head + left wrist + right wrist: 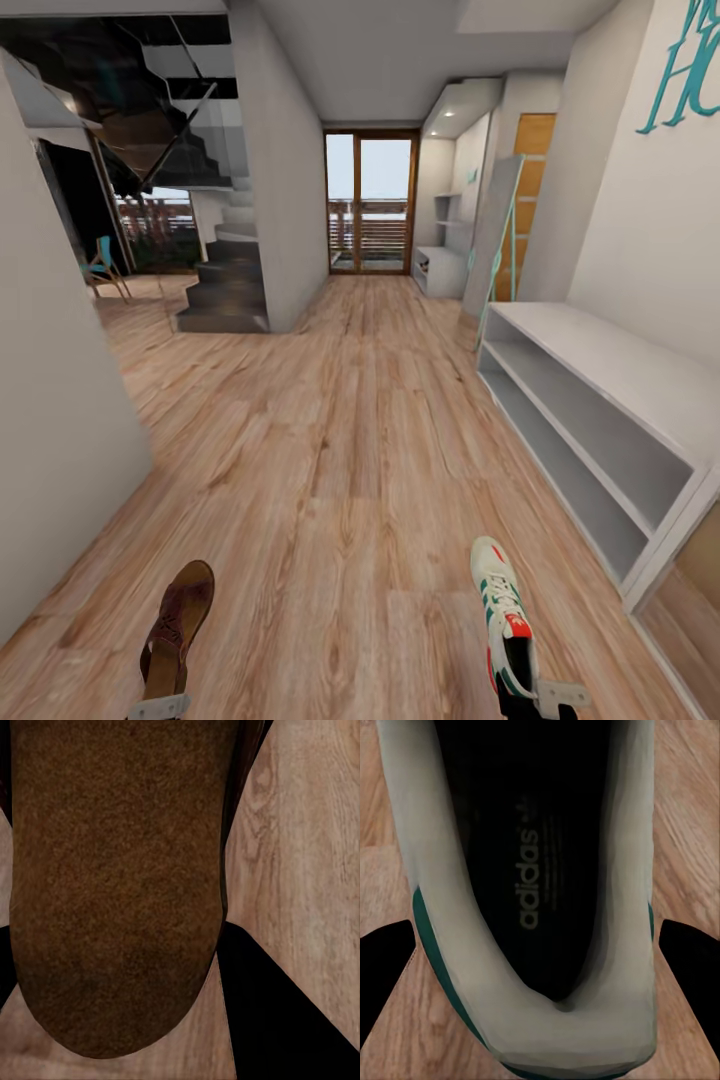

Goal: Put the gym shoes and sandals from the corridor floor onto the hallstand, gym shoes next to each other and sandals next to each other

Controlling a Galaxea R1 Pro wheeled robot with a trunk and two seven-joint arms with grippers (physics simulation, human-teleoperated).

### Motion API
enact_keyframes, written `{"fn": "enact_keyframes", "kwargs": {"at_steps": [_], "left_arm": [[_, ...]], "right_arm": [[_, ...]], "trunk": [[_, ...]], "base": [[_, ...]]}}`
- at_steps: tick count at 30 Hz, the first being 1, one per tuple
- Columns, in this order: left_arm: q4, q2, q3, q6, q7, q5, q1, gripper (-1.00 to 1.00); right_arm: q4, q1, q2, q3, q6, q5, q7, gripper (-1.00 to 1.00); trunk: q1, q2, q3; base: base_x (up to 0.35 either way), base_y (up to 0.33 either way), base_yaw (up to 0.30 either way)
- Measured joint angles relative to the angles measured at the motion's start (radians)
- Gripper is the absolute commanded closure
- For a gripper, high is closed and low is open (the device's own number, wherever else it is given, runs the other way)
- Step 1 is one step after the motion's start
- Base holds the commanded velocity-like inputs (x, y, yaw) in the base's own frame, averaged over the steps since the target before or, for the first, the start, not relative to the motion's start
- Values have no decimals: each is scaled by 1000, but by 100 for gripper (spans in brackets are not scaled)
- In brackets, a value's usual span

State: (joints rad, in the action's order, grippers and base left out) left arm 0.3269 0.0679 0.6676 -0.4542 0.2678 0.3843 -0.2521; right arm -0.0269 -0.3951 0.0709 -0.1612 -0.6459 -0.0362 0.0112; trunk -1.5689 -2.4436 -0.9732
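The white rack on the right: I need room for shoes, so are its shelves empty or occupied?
Empty. In the head view the white rack shows both open shelf rows and its top bare; no shoe lies on any of them.

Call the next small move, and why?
Probably drive on down the corridor toward the far rack. The left gripper holds a sandal and the right gripper holds a sneaker, both above the floor. The near rack sits under teal lettering, so it looks like the wrong one.

You see a dark-brown sandal (175, 625) and a white sneaker (505, 615) with green stripes and red accents. The floor (330, 450) shows light brown wood grain; the rack (600, 420) is pale grey.
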Motion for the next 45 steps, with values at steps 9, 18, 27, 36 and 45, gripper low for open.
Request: {"fn": "enact_keyframes", "kwargs": {"at_steps": [9,18,27,36,45], "left_arm": [[0,0,-1,0,0,2,0,100],[0,0,0,0,0,0,0,100],[0,3,3,-1,0,-1,0,100],[-1,1,1,-2,0,1,0,100],[-5,-2,-3,-2,0,2,0,100]], "right_arm": [[0,0,0,0,0,0,0,100],[0,0,0,0,0,0,-1,100],[0,0,0,0,0,0,0,100],[1,0,0,0,0,0,0,100],[1,0,0,0,0,0,-1,100]], "trunk": [[0,0,0],[0,0,0],[0,0,0],[0,0,0],[0,0,0]], "base": [[338,0,0],[338,0,0],[338,0,0],[338,0,0],[338,0,0]]}}
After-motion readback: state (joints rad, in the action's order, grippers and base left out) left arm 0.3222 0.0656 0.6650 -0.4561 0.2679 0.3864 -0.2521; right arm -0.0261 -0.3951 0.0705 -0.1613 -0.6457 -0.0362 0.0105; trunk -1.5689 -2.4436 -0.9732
